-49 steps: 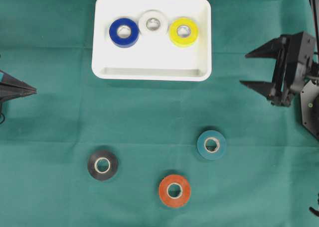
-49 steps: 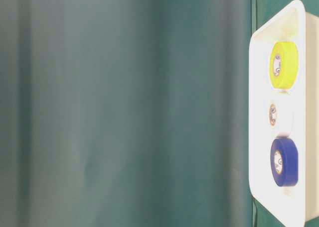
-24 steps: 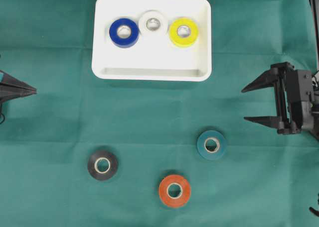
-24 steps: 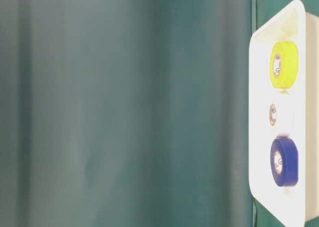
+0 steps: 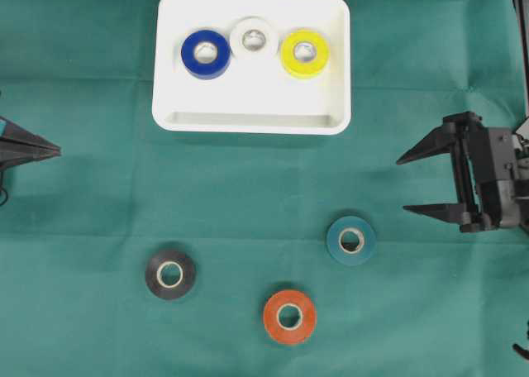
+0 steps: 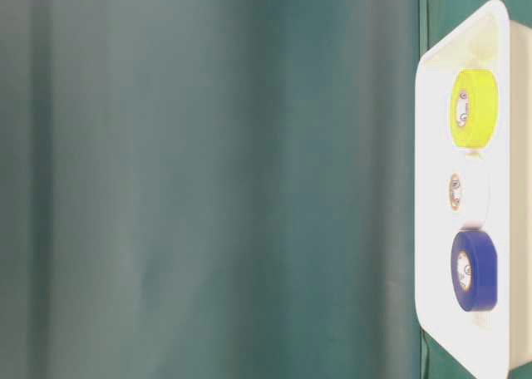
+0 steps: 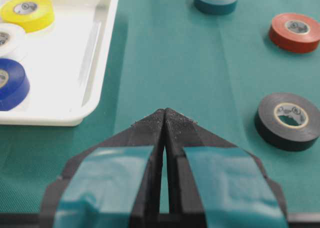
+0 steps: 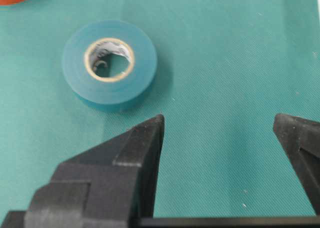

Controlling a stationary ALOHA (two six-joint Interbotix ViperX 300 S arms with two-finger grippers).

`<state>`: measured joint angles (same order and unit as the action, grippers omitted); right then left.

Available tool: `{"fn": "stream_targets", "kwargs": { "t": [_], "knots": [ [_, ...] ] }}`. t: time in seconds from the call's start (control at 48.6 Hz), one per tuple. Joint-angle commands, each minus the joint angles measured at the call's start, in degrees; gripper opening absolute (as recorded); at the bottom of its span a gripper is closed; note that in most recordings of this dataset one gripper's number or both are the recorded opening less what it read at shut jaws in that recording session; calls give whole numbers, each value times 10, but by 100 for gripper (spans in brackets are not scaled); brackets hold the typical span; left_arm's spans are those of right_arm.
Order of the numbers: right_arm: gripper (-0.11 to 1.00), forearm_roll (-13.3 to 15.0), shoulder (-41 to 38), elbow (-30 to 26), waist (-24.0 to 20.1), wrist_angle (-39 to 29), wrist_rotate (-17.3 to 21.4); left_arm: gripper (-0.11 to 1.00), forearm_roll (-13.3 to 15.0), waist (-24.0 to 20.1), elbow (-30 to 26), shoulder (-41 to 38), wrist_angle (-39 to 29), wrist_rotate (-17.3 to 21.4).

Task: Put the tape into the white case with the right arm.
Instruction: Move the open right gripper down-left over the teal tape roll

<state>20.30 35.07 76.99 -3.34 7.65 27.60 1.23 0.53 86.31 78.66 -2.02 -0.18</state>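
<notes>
Three rolls (image 5: 351, 240) lie outside case (image 5: 252, 122).

A robot lab bench: green cloth (image 5: 248, 187) covers the table (and hangs behind it), with sorted tape rolls (image 5: 351, 240) and a tray (image 5: 252, 121).

Table cover (image 5: 248, 178): green woven cloth, matt, fine weave visible up close, a few soft creases. White case (image 5: 173, 116): smooth moulded plastic, slight sheen on rim and floor. Teal tape (image 5: 351, 240), orange tape (image 5: 289, 316), black tape (image 5: 170, 274), blue tape (image 5: 205, 54), yellow tape (image 5: 304, 53), white tape (image 5: 254, 38): smooth vinyl-looking rolls, low gloss, pale paper-like cores. Right gripper (image 5: 407, 183): matt black plastic, faintly layered texture. Left gripper (image 7: 164, 119): same black plastic, grainy at the tips, with matt teal tape bands on the fingers.
</notes>
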Motion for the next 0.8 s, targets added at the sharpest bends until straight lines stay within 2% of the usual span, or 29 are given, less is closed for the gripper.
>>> {"fn": "stream_targets", "kwargs": {
  "t": [0.0,0.514,0.782],
  "knots": [
    [67,0,-20,-25,-9,4,-1,0,0,-1,-6,-5,4,1],
    [68,1,-187,-128,-51,40,-6,0,0,-1,-6,-5,3,1],
    [68,1,-229,-155,-54,43,-8,0,0,-1,-6,-5,4,1]
  ]
}}
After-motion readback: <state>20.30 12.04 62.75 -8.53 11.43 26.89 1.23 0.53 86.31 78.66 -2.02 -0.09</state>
